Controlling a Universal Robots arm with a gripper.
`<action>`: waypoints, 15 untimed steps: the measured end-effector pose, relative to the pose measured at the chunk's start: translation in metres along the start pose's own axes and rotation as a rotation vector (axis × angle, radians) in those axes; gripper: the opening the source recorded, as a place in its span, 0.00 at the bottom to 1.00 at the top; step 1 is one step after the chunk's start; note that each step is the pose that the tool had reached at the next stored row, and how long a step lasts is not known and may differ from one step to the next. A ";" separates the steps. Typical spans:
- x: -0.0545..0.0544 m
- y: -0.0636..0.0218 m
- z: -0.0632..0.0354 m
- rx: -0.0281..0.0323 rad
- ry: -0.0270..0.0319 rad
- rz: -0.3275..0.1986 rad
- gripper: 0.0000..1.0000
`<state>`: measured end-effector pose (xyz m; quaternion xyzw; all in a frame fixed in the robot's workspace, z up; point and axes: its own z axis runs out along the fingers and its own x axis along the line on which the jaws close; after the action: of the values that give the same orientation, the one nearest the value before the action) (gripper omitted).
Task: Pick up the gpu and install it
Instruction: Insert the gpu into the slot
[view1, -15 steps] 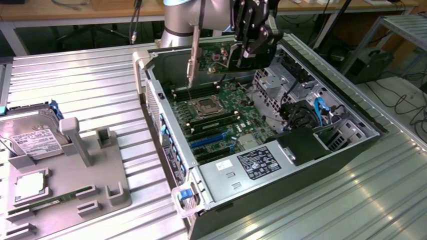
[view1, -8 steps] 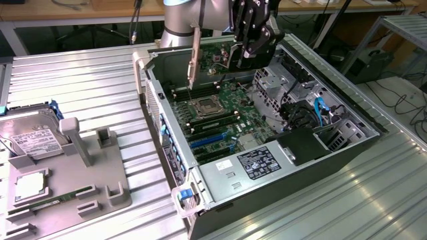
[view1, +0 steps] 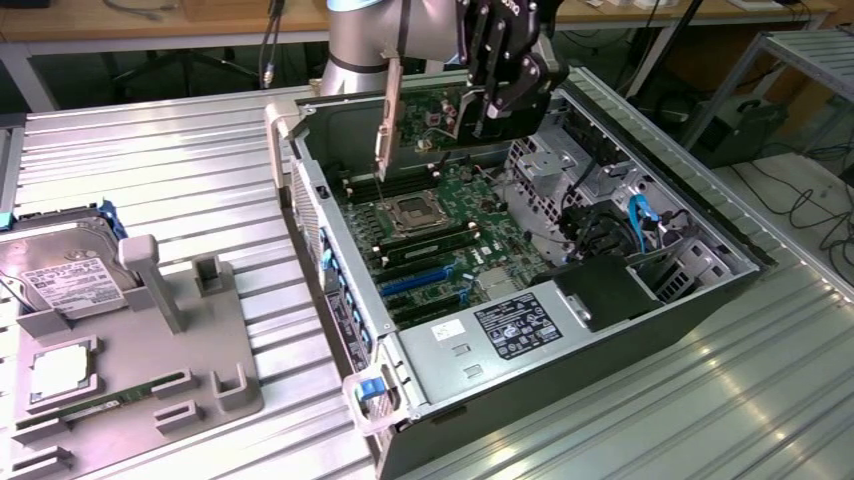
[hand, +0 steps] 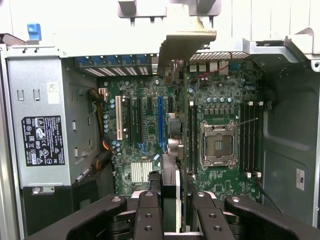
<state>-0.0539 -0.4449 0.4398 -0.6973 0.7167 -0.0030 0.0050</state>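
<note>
The green-faced gpu (view1: 430, 118) hangs upright on edge above the motherboard (view1: 447, 225).

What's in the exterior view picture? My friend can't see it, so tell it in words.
A robot gripper holds the gpu on edge above the green motherboard inside an open computer case. On the exterior view's left, a grey holder carrying a hard drive sits on the ribbed metal table.

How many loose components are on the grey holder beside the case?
3 on the grey holder: a hard drive at its far end, a square silver chip nearer the camera, and a narrow green RAM stick beside that. The picture's edge may hide more.
</note>
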 end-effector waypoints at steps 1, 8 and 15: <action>0.000 0.0000 0.0002 0.0000 0.0001 0.000 0.28; 0.000 0.0000 0.0017 0.0000 0.0000 -0.001 0.28; 0.000 0.0000 0.0027 -0.0001 0.0000 -0.002 0.28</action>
<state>-0.0538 -0.4449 0.4371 -0.6979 0.7162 -0.0030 0.0050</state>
